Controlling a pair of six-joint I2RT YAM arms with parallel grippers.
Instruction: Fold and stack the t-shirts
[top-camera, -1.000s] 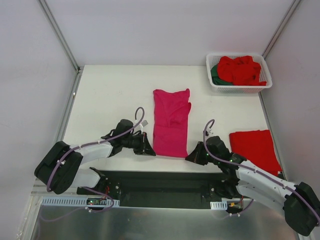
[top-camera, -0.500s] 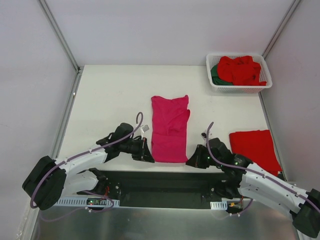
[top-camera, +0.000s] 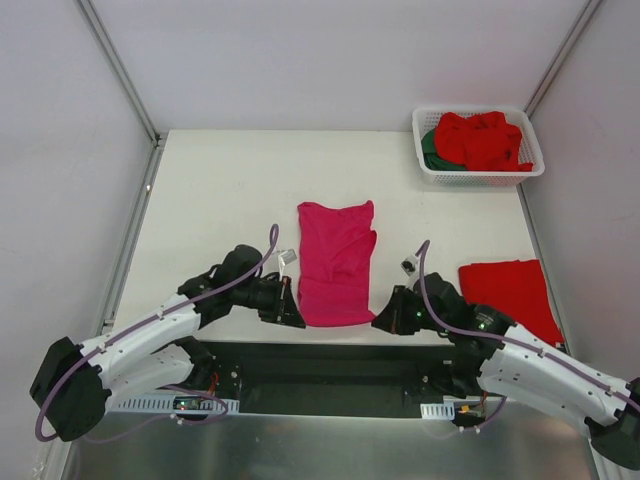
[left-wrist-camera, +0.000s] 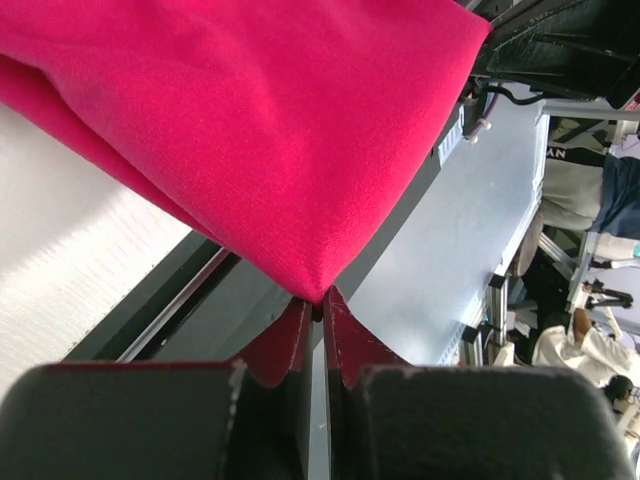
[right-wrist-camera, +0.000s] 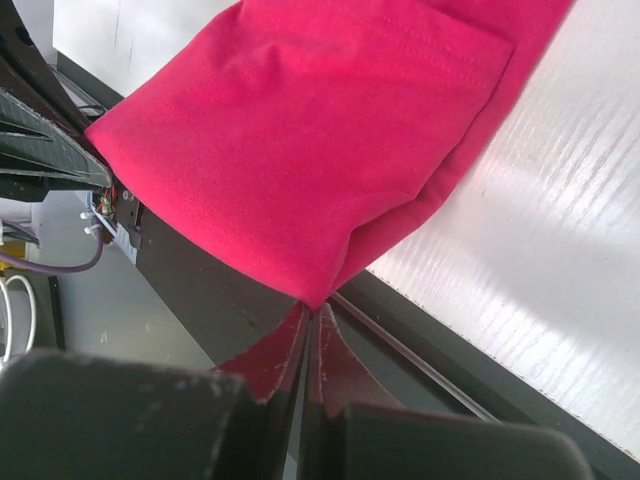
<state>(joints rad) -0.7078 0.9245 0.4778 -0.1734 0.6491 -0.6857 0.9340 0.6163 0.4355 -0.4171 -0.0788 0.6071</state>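
Pink t-shirt (top-camera: 335, 262) sits lower in the frame than a second ago, now near the centre, hem near the table (top-camera: 220, 200) edge; left gripper (top-camera: 296, 308) and right gripper (top-camera: 380, 318) each pinch a bottom corner tight, probably lining up the next fold

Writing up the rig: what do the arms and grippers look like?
The left arm and right arm have white links, bulky black joints and a looping purple-grey cable. The left gripper and right gripper are black; their inner faces look dark red.
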